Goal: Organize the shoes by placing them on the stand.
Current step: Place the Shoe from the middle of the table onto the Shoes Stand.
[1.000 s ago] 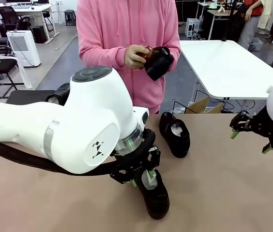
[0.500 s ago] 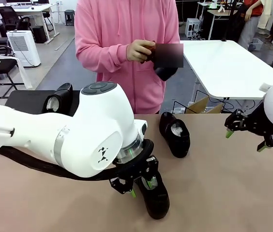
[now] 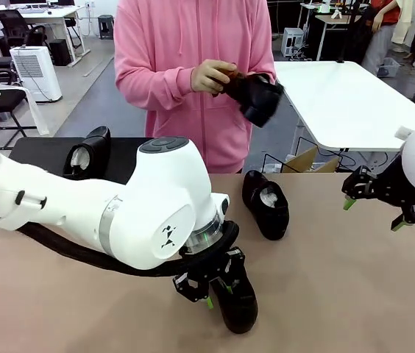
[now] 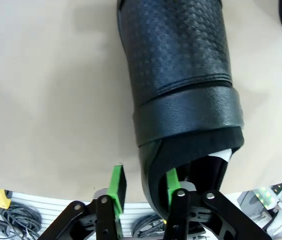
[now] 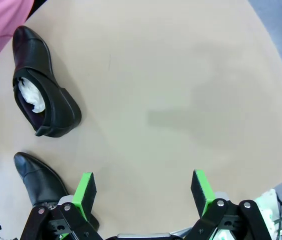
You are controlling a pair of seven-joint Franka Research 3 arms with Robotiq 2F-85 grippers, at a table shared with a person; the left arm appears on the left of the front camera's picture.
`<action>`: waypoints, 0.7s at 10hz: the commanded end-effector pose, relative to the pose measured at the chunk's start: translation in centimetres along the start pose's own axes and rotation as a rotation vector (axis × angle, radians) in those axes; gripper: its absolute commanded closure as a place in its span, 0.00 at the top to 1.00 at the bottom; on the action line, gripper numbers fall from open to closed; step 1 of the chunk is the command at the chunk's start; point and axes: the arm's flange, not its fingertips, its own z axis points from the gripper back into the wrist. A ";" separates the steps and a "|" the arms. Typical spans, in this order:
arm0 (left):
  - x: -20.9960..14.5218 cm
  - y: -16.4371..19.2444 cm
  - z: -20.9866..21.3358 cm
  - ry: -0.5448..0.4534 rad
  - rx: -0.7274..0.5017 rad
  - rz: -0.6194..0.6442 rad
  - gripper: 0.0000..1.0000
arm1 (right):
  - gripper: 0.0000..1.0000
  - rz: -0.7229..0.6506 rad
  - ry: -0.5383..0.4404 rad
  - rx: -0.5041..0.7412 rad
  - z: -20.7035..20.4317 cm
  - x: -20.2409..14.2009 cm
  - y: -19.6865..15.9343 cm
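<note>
Pads of the left gripper (image 4: 143,182) straddled one shoe (image 4: 176,75) at its heel wall; the right gripper (image 5: 143,192) hung spread wide over the table (image 5: 191,90).
I saw one green pad (image 4: 171,181) inside the opening and one outside, but could not tell whether they pinched it. That shoe lay on the table, with a second shoe (image 3: 266,204) near it, toward the person. The person's hand (image 3: 209,76) held a third shoe (image 3: 259,99). A fourth shoe (image 3: 88,153) sat on the stand (image 3: 42,151) at far left.
</note>
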 end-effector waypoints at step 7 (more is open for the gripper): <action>0.1 -0.6 1.8 0.071 0.010 -0.140 0.00 | 1.00 0.012 0.000 0.018 0.0 0.2 0.0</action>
